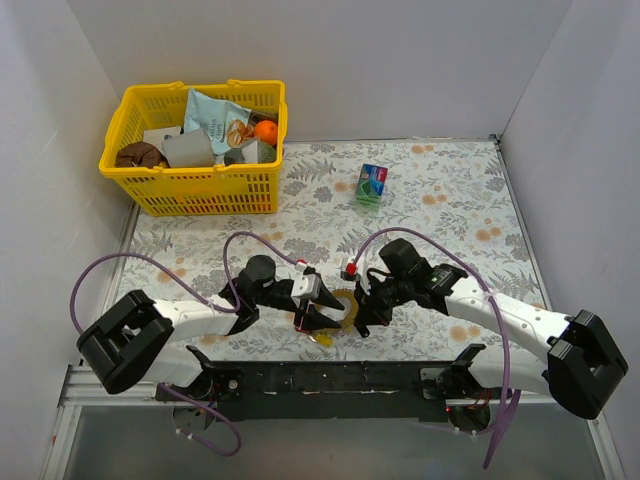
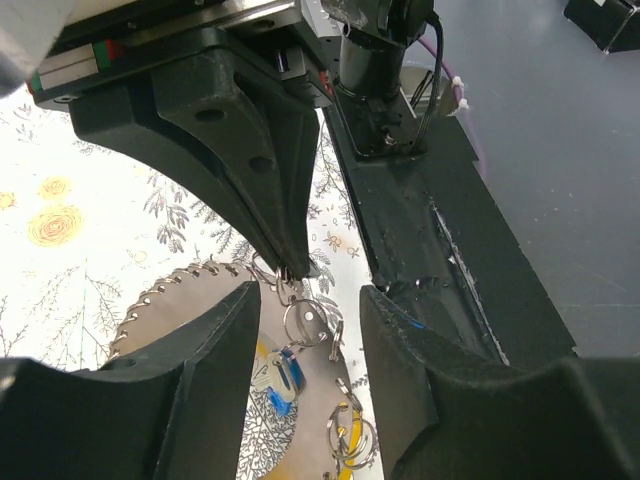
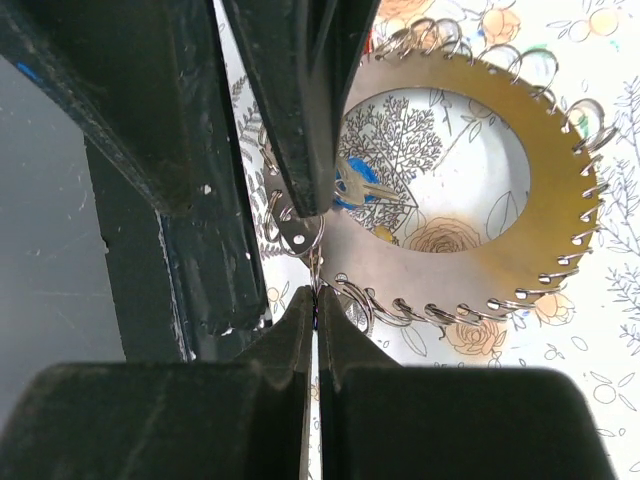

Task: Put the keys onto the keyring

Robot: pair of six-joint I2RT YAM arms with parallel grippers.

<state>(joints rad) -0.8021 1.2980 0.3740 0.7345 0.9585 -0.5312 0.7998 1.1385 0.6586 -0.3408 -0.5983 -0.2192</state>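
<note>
The keyring [image 1: 344, 303] is held up off the flowered cloth by my right gripper, between both grippers, a silvery-gold toothed disc [image 3: 470, 260] with small wire loops round its rim. A blue-tagged key [image 2: 283, 375] lies in its open centre, hung on a small split ring [image 2: 305, 320]. A yellow-tagged key [image 2: 352, 430] hangs on loops at the rim nearby. My left gripper [image 2: 310, 300] is open, its fingers astride that stretch of rim without touching it. My right gripper [image 3: 315, 298] is shut, pinching a thin wire ring at the keyring's rim; its fingertips [image 2: 288, 262] come down from above in the left wrist view.
A yellow basket [image 1: 195, 150] full of packets and food stands at the back left. A small green-and-blue box [image 1: 372, 184] sits at the back middle. The black base rail [image 1: 330, 378] runs along the near edge, close in front of the keyring.
</note>
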